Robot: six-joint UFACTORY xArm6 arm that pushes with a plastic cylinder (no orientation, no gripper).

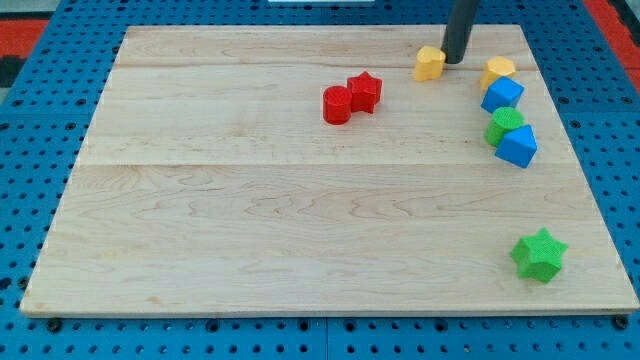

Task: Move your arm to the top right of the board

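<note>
My tip is near the top edge of the board, over toward the view's right. It sits just right of a yellow block, touching it or almost. There is no pincer on this arm, only a rod, so there is nothing to spread or pinch.

The rod stands straight up. Its long way runs up and down, and its top goes out of the picture.

What could go wrong? Right of my tip there is a row of blocks: yellow block by the edge, blue block, green block, and lower blue block. If my tip slides right and drifts down a bit, I think it bumps that yellow one and may push it off the board. Staying close to the top edge looks safer.
</note>
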